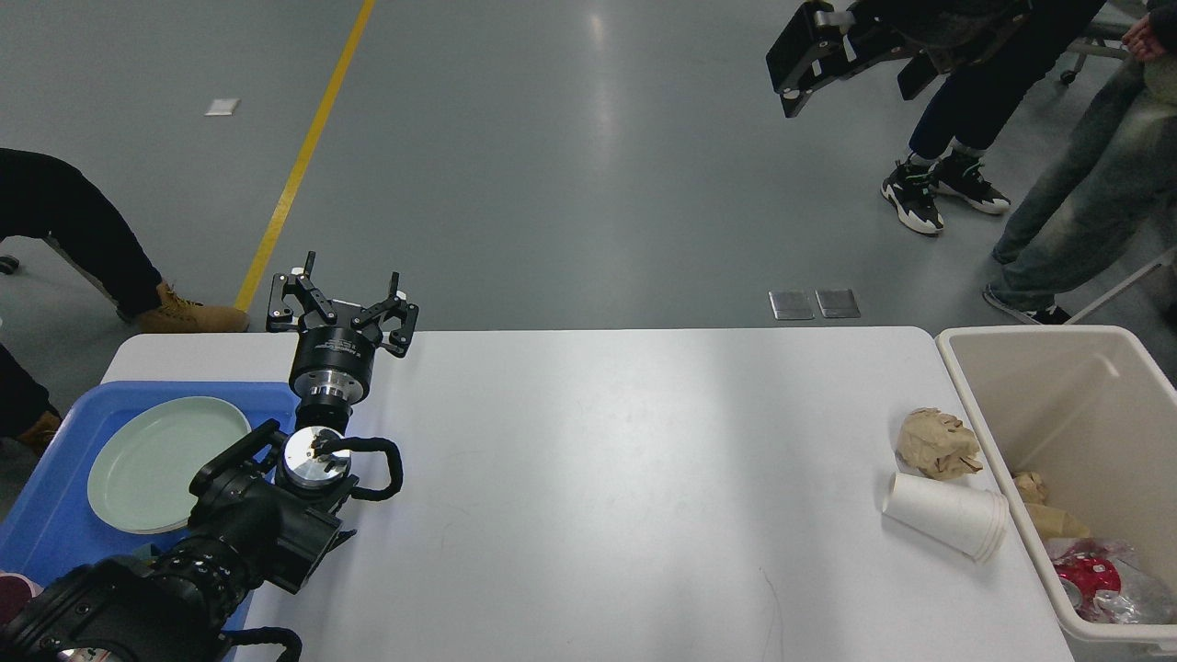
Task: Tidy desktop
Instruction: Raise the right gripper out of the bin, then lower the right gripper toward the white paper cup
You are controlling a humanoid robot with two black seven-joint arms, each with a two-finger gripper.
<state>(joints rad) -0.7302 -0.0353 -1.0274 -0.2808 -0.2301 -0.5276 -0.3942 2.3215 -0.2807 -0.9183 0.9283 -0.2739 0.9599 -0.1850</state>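
Note:
The desktop (598, 478) is a wide white tabletop. Near its right end lie a crumpled ball of brown paper (938, 443) and white paper cups (947, 515) nested together on their side. My left gripper (348, 292) hovers open and empty over the far left edge, beside the blue tray. My right gripper (798, 57) is raised high at the upper right, far above the floor beyond the table, dark and blurred, so its jaws cannot be told apart.
A beige bin (975, 405) stands against the table's right end with paper and foil rubbish inside. A blue tray (46, 515) at the left holds a pale green plate (161, 464). People's legs (1048, 211) stand beyond the table's far right, and another person's at the far left.

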